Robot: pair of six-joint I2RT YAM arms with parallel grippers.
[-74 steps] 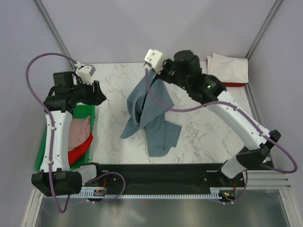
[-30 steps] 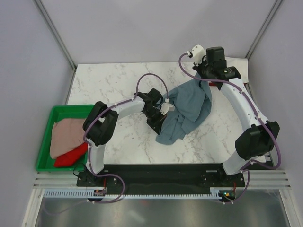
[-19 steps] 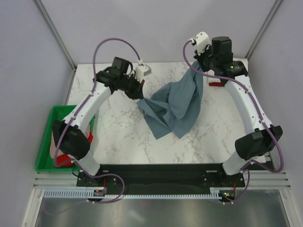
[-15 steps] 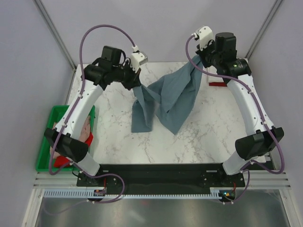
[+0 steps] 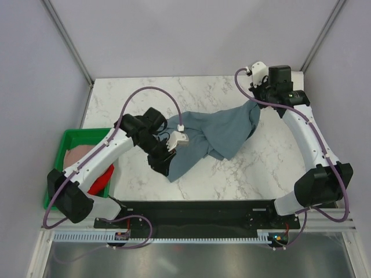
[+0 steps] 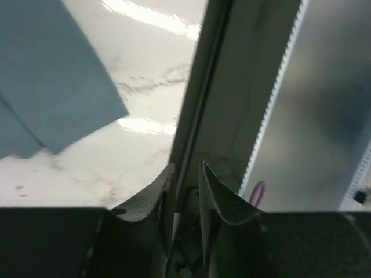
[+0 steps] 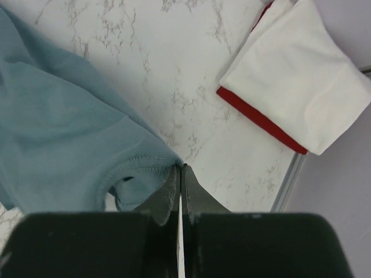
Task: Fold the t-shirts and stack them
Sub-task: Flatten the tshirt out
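Note:
The slate blue-grey t-shirt (image 5: 214, 130) lies stretched across the middle of the marble table. My right gripper (image 5: 259, 104) is shut on its far right edge; in the right wrist view the jaws (image 7: 179, 168) pinch a stitched hem of the shirt (image 7: 69, 121). My left gripper (image 5: 164, 164) is well above the shirt's near left corner. In the left wrist view its jaws (image 6: 185, 169) stand slightly apart with nothing between them, and the shirt's corner (image 6: 46, 87) lies free to the upper left. A folded white shirt (image 7: 295, 92) lies on a red one (image 7: 255, 116) at the back right.
A green tray (image 5: 87, 134) at the left edge holds a pale pink shirt (image 5: 72, 156) and a red one (image 5: 103, 176). The left gripper points toward the table's near edge and black base rail (image 6: 232, 116). The table's metal rim (image 7: 290, 179) runs close to the right gripper.
The left arm swung down from the back left to the near centre and let go of the shirt. The right gripper lowered its end, and the shirt now lies spread on the table.

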